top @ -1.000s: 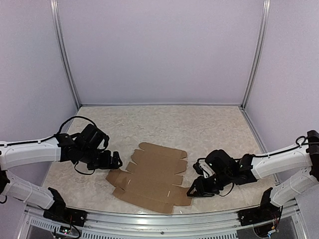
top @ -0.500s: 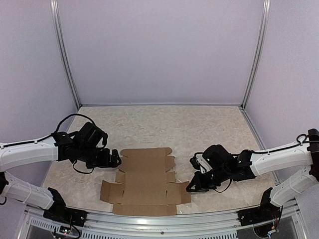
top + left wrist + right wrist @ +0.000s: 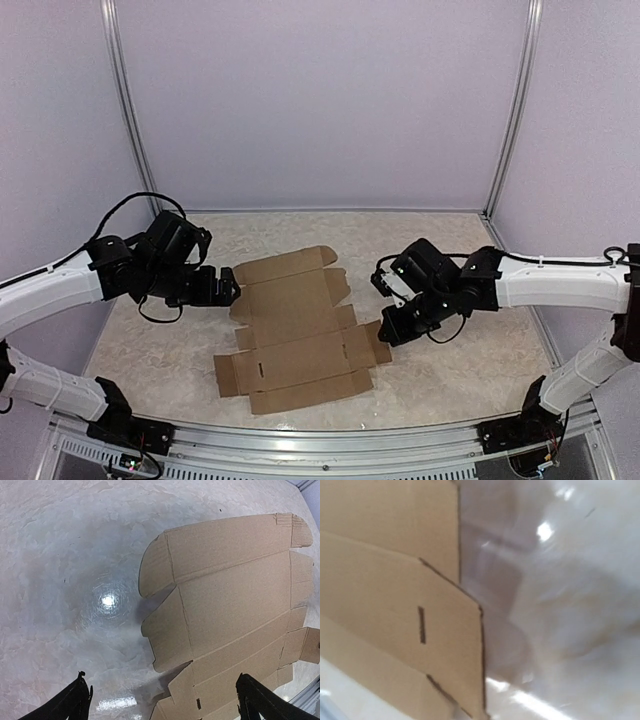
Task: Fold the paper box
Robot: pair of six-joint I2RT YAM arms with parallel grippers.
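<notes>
The paper box is a flat, unfolded brown cardboard blank lying in the middle of the marbled table, turned slightly askew. My left gripper hovers at its far left corner, open and empty. In the left wrist view the box fills the right side, with my left gripper spread wide over its left flaps. My right gripper is at the box's right side flap. In the blurred right wrist view that flap stands raised off the table, and my own fingers are out of frame.
The table top is pale marbled. A metal rail runs along the near edge. Lilac walls and two upright posts close the back and sides.
The box has slid away from the near rail toward the table's middle and turned, following my right gripper, which moved farther and up. My left gripper moved slightly farther too.
</notes>
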